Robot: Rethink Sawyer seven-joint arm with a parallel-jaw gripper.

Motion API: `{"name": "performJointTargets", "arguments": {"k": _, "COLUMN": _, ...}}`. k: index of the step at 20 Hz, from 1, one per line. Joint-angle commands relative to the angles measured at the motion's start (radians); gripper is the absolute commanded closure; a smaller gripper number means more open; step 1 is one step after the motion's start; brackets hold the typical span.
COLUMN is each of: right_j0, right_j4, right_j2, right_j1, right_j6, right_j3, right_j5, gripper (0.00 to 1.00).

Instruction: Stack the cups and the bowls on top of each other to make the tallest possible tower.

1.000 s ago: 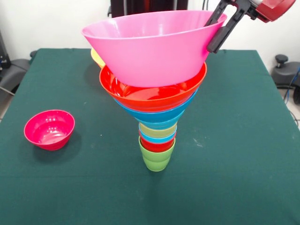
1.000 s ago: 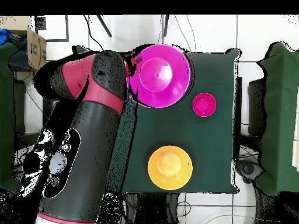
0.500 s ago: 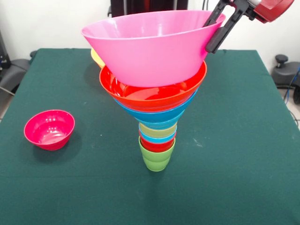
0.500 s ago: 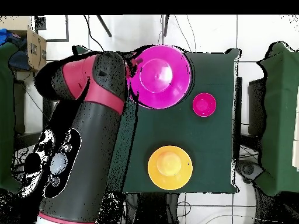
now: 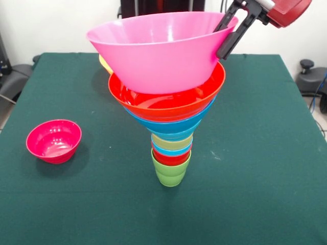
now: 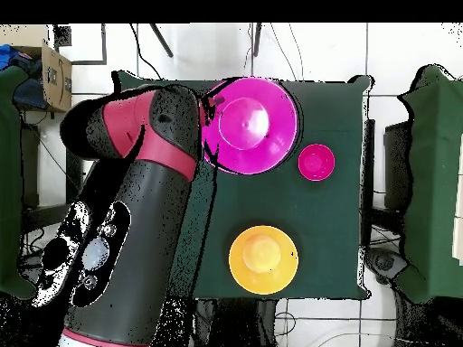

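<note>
A dark green cloth-covered table point(image 5: 265, 153) is seen in a room with a white wall behind it and pale floor tiles around it. A brown cardboard box point(image 6: 56, 77) is seen at one edge in the overhead view.

Near the middle of the table, the tall funnel-shaped tower of plastic cups and bowls point(image 5: 171, 122) is stood on a lime green plastic cup point(image 5: 170, 172). Red, light blue and yellowish layers are stacked above it, then a blue bowl point(image 5: 171, 126) and a wide red-orange bowl point(image 5: 168, 102). The large glossy pink plastic bowl point(image 5: 153, 51) is held just above the tower, tilted.

The pink bowl's rim is pinched by the black gripper point(image 5: 230, 28); its fingers are closed narrowly on the rim.

A small magenta round bowl point(image 5: 53, 140) is left alone on the cloth, well apart from the tower. A large yellow-orange bowl point(image 6: 262, 259) is placed upright near the robot's side.
</note>
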Motion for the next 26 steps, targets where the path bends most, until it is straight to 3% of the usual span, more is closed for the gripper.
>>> {"name": "performJointTargets", "arguments": {"k": 1, "right_j0": 0.004, "right_j4": -0.083, "right_j2": 0.118, "right_j1": 0.029, "right_j6": -0.111, "right_j3": 0.097, "right_j5": 0.048, "gripper": 1.0}}
{"name": "performJointTargets", "arguments": {"k": 26, "right_j0": 0.016, "right_j4": -0.081, "right_j2": 0.102, "right_j1": 0.069, "right_j6": -0.05, "right_j3": 0.066, "right_j5": 0.015, "gripper": 1.0}}
